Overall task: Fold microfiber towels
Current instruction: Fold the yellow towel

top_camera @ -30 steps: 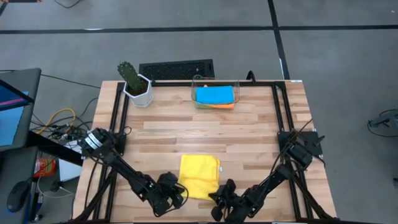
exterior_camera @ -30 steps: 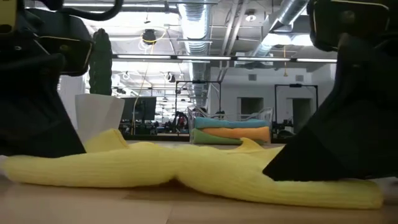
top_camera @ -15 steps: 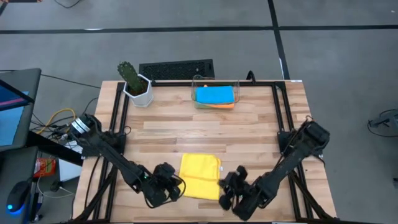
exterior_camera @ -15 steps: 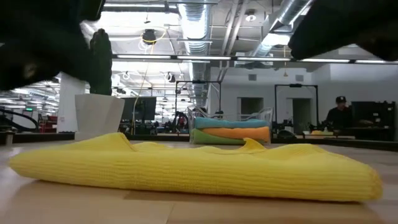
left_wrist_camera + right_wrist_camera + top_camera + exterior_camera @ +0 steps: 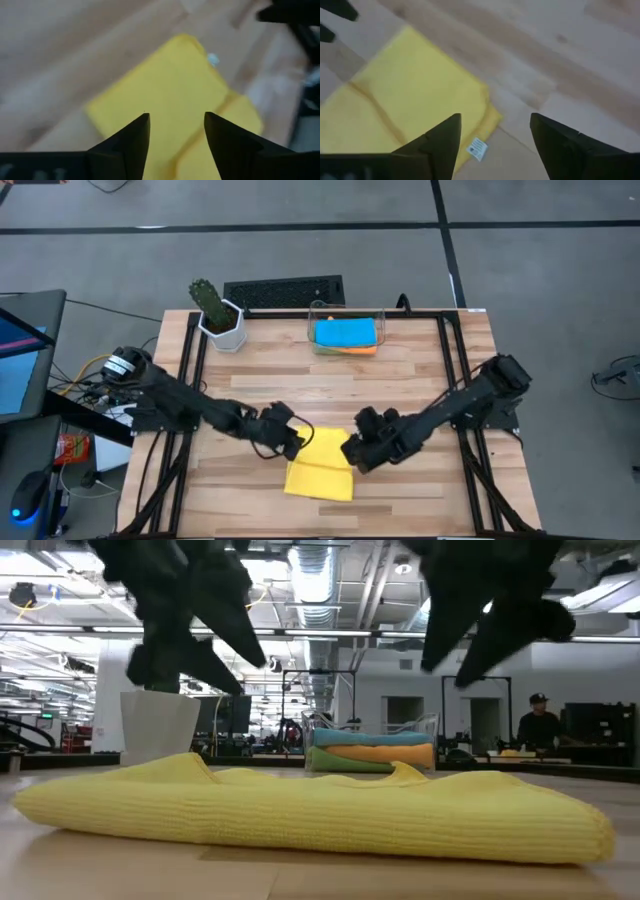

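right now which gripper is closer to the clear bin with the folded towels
Right, slightly. The right gripper is at the yellow towel's right edge, more nearly below the bin; the left gripper is at the towel's left edge.

Layout of the table, seen from above

A folded towel (image 5: 321, 466) is lying in the lower centre of the frame, on the table (image 5: 400, 395). The left gripper (image 5: 290, 442) is sitting at its upper left corner and the right gripper (image 5: 357, 452) at its upper right edge, both above the cloth. A bin (image 5: 346, 332) holding the stacked towels (image 5: 345, 335) is standing at upper centre, with a potted cactus (image 5: 216, 313) to its left.
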